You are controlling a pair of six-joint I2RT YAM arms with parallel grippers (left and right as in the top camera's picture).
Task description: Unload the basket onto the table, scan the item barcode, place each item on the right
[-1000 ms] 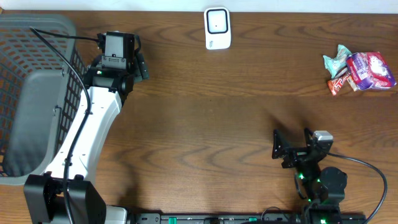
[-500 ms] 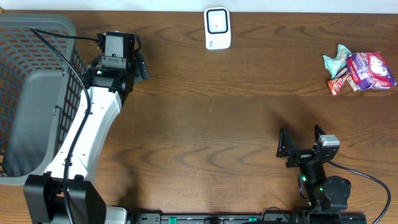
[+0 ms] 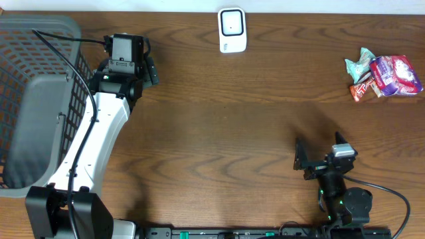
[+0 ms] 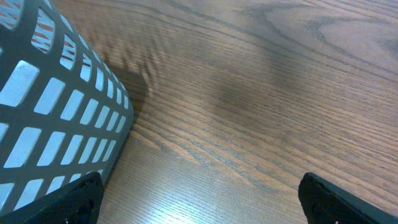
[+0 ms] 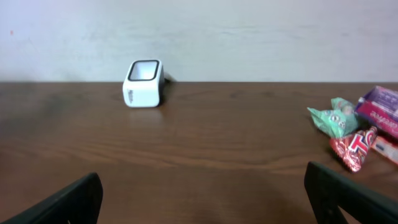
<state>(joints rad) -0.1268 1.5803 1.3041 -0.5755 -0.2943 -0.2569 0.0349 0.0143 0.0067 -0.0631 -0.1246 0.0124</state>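
Observation:
A white barcode scanner (image 3: pixel 232 30) stands at the table's far edge, and the right wrist view shows it far ahead on the left (image 5: pixel 143 83). The items lie in a small pile at the far right: a purple and pink packet (image 3: pixel 396 74) (image 5: pixel 380 106), a teal packet (image 3: pixel 358 64) (image 5: pixel 336 117) and a red wrapper (image 3: pixel 360 89) (image 5: pixel 353 149). My right gripper (image 3: pixel 321 151) (image 5: pixel 205 193) hovers open near the front edge, well short of the pile, holding nothing. Beside the basket, my left gripper (image 3: pixel 127 58) (image 4: pixel 199 199) is open over bare wood.
A large grey mesh basket (image 3: pixel 26 99) fills the left end of the table; its wall (image 4: pixel 62 106) is close to my left finger. The left arm's white link (image 3: pixel 93 139) stretches along the basket's right side.
My right gripper has risen a little and turned, staying open. The left arm has not moved.

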